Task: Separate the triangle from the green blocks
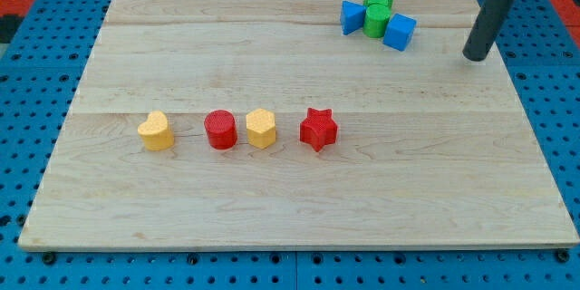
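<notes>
A blue triangle (352, 16) lies at the view's top right, touching a green cylinder (376, 20) on its right. A green star (379, 0) sits just above the cylinder, touching it. A blue cube (399, 32) touches the cylinder's right side. My tip (474, 56) rests on the board to the right of this cluster, well apart from the blue cube and not touching any block.
A row of blocks lies across the board's middle: a yellow heart (157, 131), a red cylinder (220, 130), a yellow hexagon (261, 128) and a red star (318, 129). The wooden board (272, 208) sits on a blue pegboard.
</notes>
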